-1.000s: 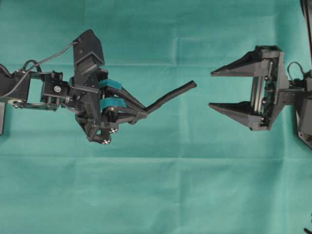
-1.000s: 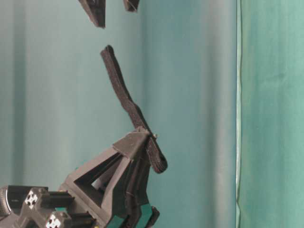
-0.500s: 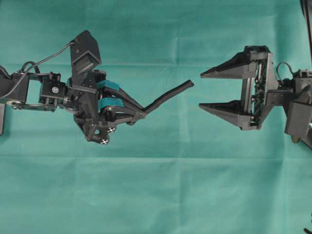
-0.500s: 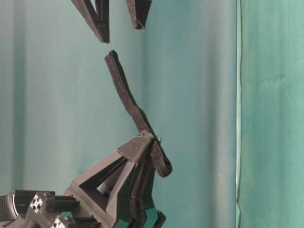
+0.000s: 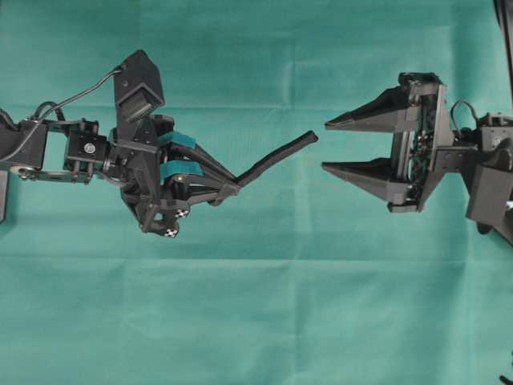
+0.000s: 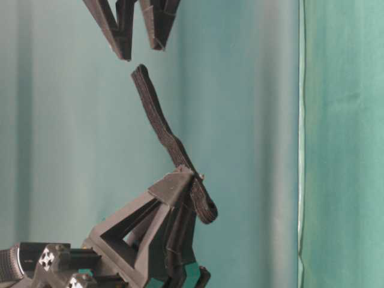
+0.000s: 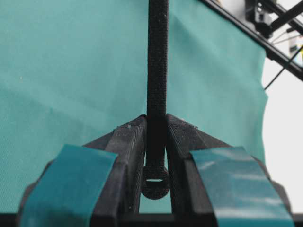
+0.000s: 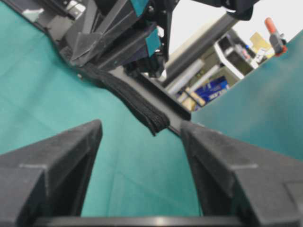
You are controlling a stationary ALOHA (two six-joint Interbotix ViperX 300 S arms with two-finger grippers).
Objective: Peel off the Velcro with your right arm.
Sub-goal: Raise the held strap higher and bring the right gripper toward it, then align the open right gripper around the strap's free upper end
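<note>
The black Velcro [image 5: 276,157] strip is clamped at one end in my left gripper [image 5: 236,186], the one with teal tape, and sticks out up and to the right in the air. In the left wrist view the Velcro [image 7: 157,71] runs straight up between the shut fingers, its rounded end below them. My right gripper [image 5: 325,146], all black, is open, and its fingertips flank the space just right of the strip's free end without touching it. In the right wrist view the Velcro's free end [image 8: 154,118] hangs just beyond the open fingers. In the table-level view the strip [image 6: 159,123] ends just below the right gripper [image 6: 140,53].
Teal cloth [image 5: 256,321] covers the table. A dark object [image 5: 2,195] lies at the left edge and black frame parts [image 5: 505,24] at the right edge.
My right gripper has moved left toward the strip's free end, its fingertips now level with it. The left gripper and the Velcro shifted slightly left and then held.
</note>
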